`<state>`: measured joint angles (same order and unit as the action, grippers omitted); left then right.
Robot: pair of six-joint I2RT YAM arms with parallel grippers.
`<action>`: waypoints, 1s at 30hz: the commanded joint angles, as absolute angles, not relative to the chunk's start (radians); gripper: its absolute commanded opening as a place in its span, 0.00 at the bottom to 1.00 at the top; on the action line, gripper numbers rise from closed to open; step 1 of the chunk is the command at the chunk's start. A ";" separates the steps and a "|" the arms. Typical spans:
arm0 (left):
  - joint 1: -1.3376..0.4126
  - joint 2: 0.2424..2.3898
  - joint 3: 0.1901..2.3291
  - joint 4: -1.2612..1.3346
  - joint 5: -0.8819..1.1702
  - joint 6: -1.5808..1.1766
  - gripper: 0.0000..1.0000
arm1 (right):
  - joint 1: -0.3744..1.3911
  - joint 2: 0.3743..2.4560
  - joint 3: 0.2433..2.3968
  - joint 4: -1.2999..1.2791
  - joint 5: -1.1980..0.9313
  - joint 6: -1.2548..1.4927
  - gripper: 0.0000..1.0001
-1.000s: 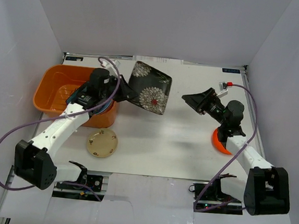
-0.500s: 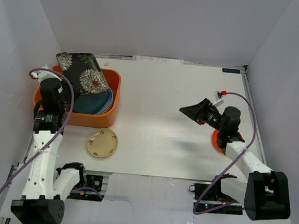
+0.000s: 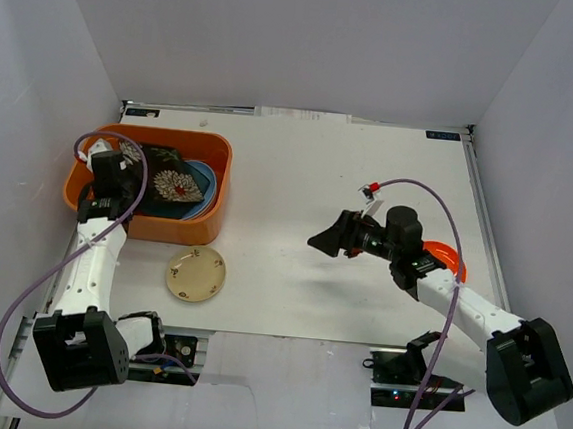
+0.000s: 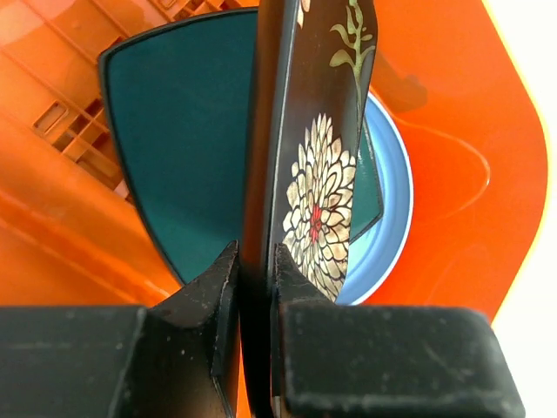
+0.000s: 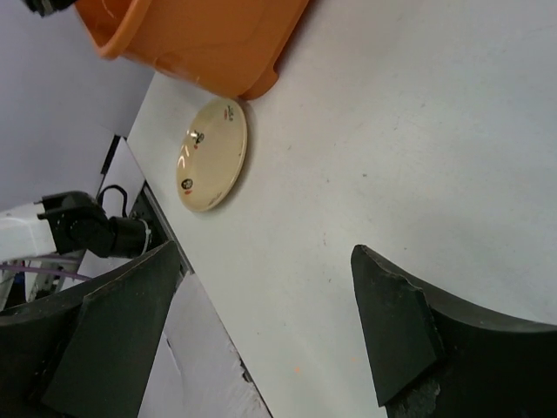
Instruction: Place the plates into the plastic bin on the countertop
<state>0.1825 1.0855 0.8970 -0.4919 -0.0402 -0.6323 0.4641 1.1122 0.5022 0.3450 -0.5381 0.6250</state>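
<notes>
Holding, left gripper (image 4: 257,261): clamped on the black floral square plate (image 4: 318,174), which stands edge-up inside the orange plastic bin (image 3: 180,227).
Right gripper (image 5: 261,305): jaws wide, empty.
Next item, we judge: the round tan plate (image 5: 213,155) on the white countertop (image 3: 311,166), to the left of the right gripper, which faces it.

Your left gripper (image 4: 258,268), clamped on the black floral plate (image 4: 318,200), crowds the plastic bin (image 3: 180,230) at the far-left corner. Bare countertop (image 3: 311,166) spreads rightward, with 1 cream plate (image 3: 196,274) by the near edge and 1 orange plate (image 3: 446,253) at the right edge.
</notes>
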 commanded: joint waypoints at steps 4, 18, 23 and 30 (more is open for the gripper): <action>0.207 1.118 0.896 -0.322 -0.003 -0.603 0.22 | 0.662 1.225 0.572 0.374 -0.391 0.584 0.86; 0.195 1.062 0.917 -0.379 -0.239 -0.574 0.98 | 1.005 1.706 0.805 0.532 -0.163 0.718 0.76; 0.176 1.090 0.940 -0.370 -0.258 -0.540 0.98 | 1.032 1.870 0.887 0.581 -0.164 0.787 0.73; 0.176 1.097 0.922 -0.405 -0.195 -0.609 0.98 | 1.037 1.974 0.931 0.650 -0.207 0.885 0.67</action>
<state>0.1799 1.1454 0.9283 -0.3973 -0.2203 -0.5838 1.0336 1.9335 0.9016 0.5976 -0.2024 0.8322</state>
